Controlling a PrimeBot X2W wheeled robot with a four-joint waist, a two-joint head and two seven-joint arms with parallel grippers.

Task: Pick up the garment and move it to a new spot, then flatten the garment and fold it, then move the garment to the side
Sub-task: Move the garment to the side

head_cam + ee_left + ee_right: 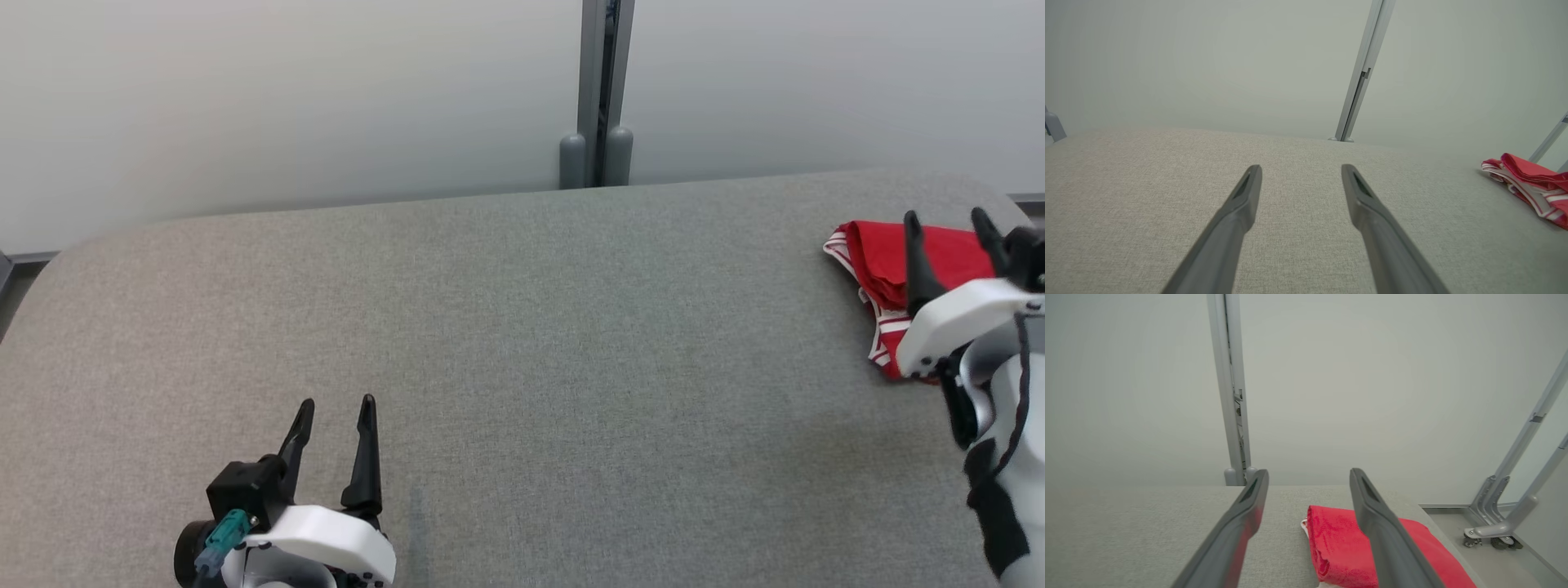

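The garment [878,257] is a red piece with red-and-white striped trim, folded into a small bundle at the far right of the grey padded table [522,343]. It also shows at the right edge of the left wrist view as the garment [1533,188] and low in the right wrist view as the garment [1343,547]. My right gripper [947,224] hangs open just above the bundle, fingers apart, holding nothing. My left gripper [335,408] stands open at the lower left over bare table, far from the garment.
A pale wall with a grey vertical post [600,90] runs behind the table. Beyond the table's right end, a metal frame on castors [1494,535] stands on the floor. The table's rounded right corner lies just past the garment.
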